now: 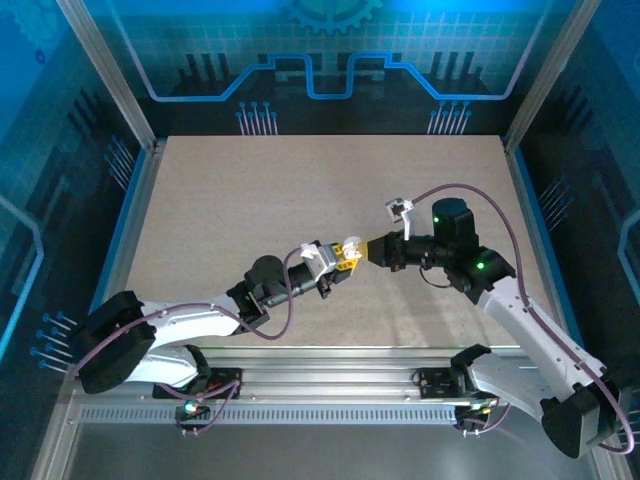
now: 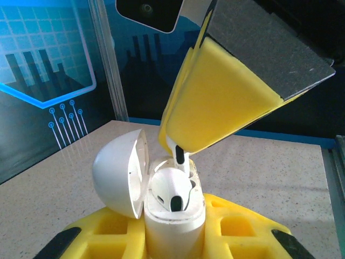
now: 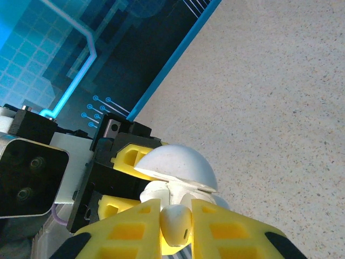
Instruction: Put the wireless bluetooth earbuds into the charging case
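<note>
The case [image 2: 175, 226] stands upright above the worktop [image 2: 280, 162], not resting on it. The left tool [image 1: 340, 262] is clamped on its lower half. I judge this hold is meant to point the open mouth up and to steady the case against a push from above.

The lid [image 2: 116, 175] is swung open to the case's left, which leaves both sockets clear. The first earbud [image 2: 172, 194] sits in the case, at the near side of the mouth.

The second earbud [image 3: 173, 226] is at the far side of the mouth, just beside the first, with its lower end dipping into the case. The right tool [image 3: 177, 208] is pinched shut on its rounded upper part and comes down over the case at a tilt. Gripping the top leaves the lower end free to lead into the socket, and the tilt probably matches the socket's slant.

The task looks nearly done, with the last bud to press home and the lid to close. The pads are much wider than the socket, so they could nudge the lid or the first earbud.
</note>
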### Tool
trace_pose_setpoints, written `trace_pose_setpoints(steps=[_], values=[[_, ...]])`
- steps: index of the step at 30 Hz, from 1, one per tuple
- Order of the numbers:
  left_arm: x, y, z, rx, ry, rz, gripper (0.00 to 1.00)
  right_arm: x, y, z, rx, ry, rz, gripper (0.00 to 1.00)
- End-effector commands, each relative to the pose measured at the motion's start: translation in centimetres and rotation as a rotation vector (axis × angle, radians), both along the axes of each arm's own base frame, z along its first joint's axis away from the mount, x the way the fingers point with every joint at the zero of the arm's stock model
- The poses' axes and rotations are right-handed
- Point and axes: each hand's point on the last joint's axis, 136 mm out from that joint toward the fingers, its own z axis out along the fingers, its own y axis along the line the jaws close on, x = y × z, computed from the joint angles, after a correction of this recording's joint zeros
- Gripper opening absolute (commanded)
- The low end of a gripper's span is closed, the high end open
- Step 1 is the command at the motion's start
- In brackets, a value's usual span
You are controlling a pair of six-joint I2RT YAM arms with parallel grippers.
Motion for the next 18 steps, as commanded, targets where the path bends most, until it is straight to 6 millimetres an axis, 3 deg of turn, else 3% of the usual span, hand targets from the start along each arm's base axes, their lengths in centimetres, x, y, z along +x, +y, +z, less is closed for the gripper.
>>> trace_pose_setpoints(steps=[1,4,6,18], values=[[-0.7,0.1,4.7,-0.116,-0.104,-0.014,0.18,-0.9,0.5,-1.1,-0.039,0.058,0.032,0.21],[-0.8,0.0,4.6,-0.119,-0.099,-0.02,0.18,-0.6,0.3,-1.5,-0.056,0.064,0.016,0.25],[-0.8,0.0,4.6,-0.12,-0.097,-0.023,0.18,-0.2,0.4,-0.1,-0.043,0.032,0.012,0.27],[-1.0,0.2,4.6,-0.124,-0.094,-0.025,0.18,0.7,-0.7,1.4,-0.068,-0.018,-0.055,0.44]])
